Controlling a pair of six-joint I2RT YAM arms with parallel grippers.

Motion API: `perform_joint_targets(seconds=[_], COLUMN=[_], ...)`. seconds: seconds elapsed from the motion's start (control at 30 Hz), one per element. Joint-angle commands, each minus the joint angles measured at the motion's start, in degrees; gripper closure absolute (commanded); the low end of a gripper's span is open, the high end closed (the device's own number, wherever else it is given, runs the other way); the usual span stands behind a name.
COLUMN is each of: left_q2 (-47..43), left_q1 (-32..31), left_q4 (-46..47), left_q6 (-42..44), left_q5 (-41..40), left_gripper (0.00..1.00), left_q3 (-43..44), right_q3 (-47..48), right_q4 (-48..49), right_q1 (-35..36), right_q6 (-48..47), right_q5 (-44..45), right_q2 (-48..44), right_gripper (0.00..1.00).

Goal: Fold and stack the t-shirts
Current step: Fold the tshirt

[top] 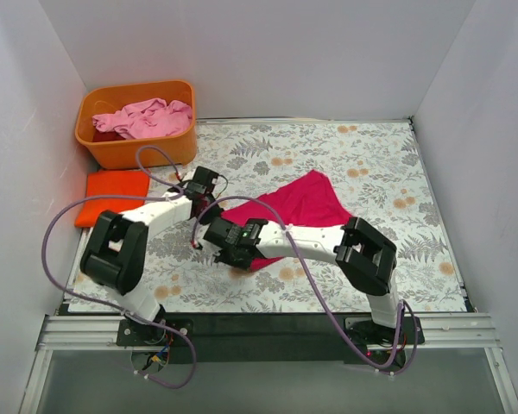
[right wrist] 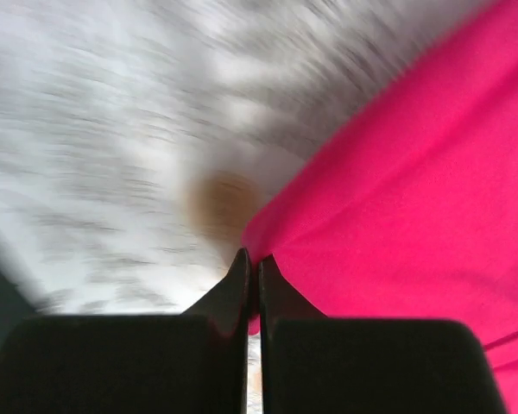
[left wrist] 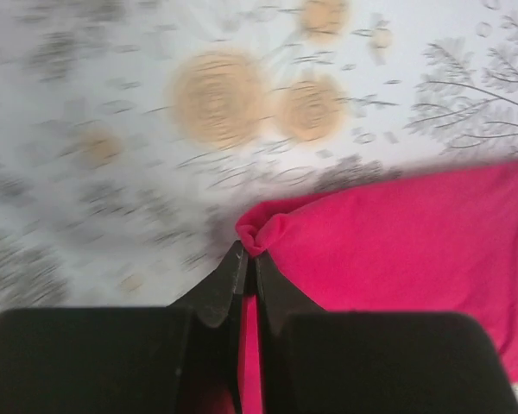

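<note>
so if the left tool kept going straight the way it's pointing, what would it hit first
The bunched corner of the magenta t-shirt, which the left tool is shut on, sits right at its tips. Past that, probably the floral table cover, though the blur hides depth.

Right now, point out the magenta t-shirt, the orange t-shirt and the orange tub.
magenta t-shirt [top: 311, 203]: top external view, middle of the spread cloth.
orange t-shirt [top: 108, 190]: top external view, centre of the folded cloth.
orange tub [top: 121, 151]: top external view, its front wall.
</note>
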Motion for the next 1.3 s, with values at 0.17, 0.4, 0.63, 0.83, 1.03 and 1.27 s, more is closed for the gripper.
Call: perform_joint_targets(seconds=[0.17, 0.4, 0.63, 0.83, 1.03, 1.27], left_q2=[-33.02, -36.3, -30.59, -26.81, -22.78, -16.71], left_q1=[6.76, 6.85, 4.57, -0.18, -4.22, -7.39], left_q4=[-19.18, -19.98, -15.32, -11.54, -8.2, -6.0], left_q6=[4.08, 8.31, 8.76, 7.18, 5.24, 3.75], left_q5=[-15.0, -8.69, 0.63, 4.86, 6.62, 7.32], left_gripper=[1.0, 1.0, 1.0, 1.0, 1.0, 1.0], left_q3=[-3.53, 2.35, 5.69, 6.22, 7.19, 8.77], right_q3=[20.23, 19.9, 9.27, 0.31, -4.98, -10.87], right_q4=[-2.44, -1.82, 1.61, 4.94, 5.83, 5.83], right_q1=[6.94, 7.03, 5.98, 5.28, 3.35, -0.08], right_q6=[3.0, 6.87, 13.01, 18.91, 23.91, 30.33], right_q5=[-31.06, -24.32, -20.1, -16.58, -13.42, -12.0], right_q2=[-0.08, -1.21, -7.8, -13.17, -16.95, -19.85], right_gripper=[0.99, 0.99, 0.99, 0.99, 0.99, 0.99])
